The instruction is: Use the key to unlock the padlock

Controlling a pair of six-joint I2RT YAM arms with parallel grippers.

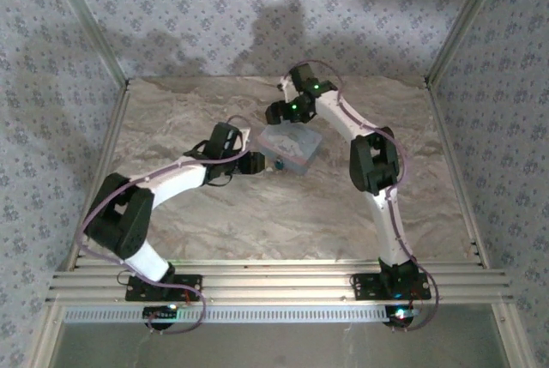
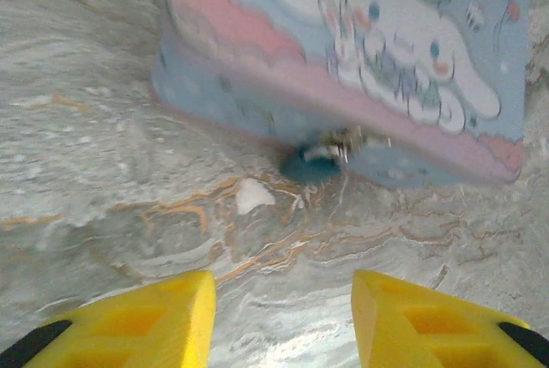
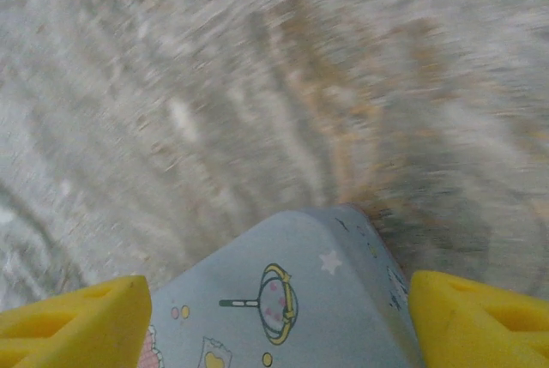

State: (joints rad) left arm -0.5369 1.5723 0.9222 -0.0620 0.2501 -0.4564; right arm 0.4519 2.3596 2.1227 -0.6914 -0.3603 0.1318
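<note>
Marble-patterned table [image 1: 257, 222], cartoon-lidded tin [image 2: 386, 42], padlock [image 2: 313, 165] against its side wall

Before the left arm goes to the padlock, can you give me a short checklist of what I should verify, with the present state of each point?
1. Padlock ahead of the left jaws: ok, it sits against the tin's front edge.
2. Left jaws open: ok, nothing between them.
3. Key in hand: not ok, neither pair of jaws holds one.
4. Right jaws steadying the tin: cannot tell, they stand open over its corner and the picture is blurred.
5. Padlock locked or not: cannot tell, too small.
</note>
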